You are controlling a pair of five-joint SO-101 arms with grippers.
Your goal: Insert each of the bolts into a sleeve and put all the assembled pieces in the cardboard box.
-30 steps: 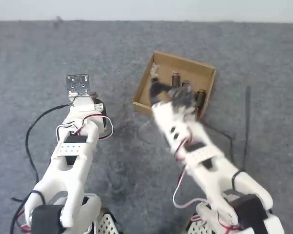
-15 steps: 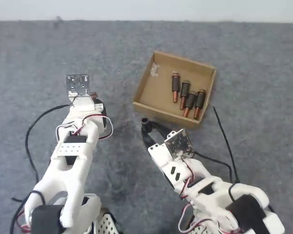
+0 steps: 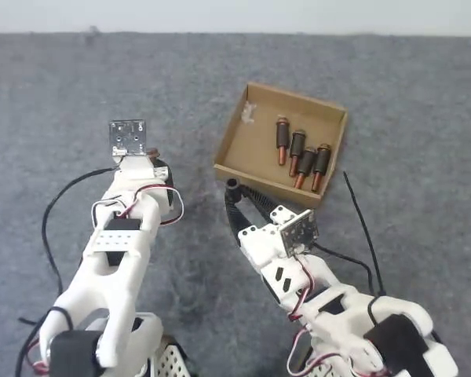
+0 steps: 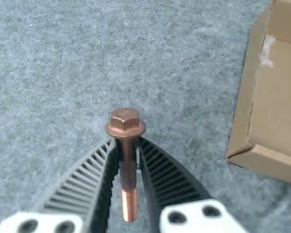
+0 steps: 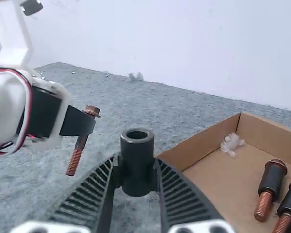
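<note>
My left gripper (image 4: 126,143) is shut on a copper bolt (image 4: 125,124), hex head out past the fingertips, above the grey carpet left of the cardboard box (image 4: 269,97). In the high view this gripper (image 3: 158,162) sits left of the box (image 3: 255,177). My right gripper (image 5: 136,162) is shut on a black sleeve (image 5: 137,143), bore facing outward, just off the box's near left corner (image 3: 234,191). In the right wrist view the bolt (image 5: 80,145) hangs close beside the sleeve, apart from it. Several assembled pieces (image 3: 302,157) lie in the box.
A scrap of white fluff (image 3: 249,112) lies in the box's far left corner. A black cable (image 3: 361,220) runs over the carpet right of the right arm. Open carpet lies between the two grippers and beyond the left one.
The right arm pulled back from over the box to its near left corner, then rose a little with the sleeve. The left arm kept still.
</note>
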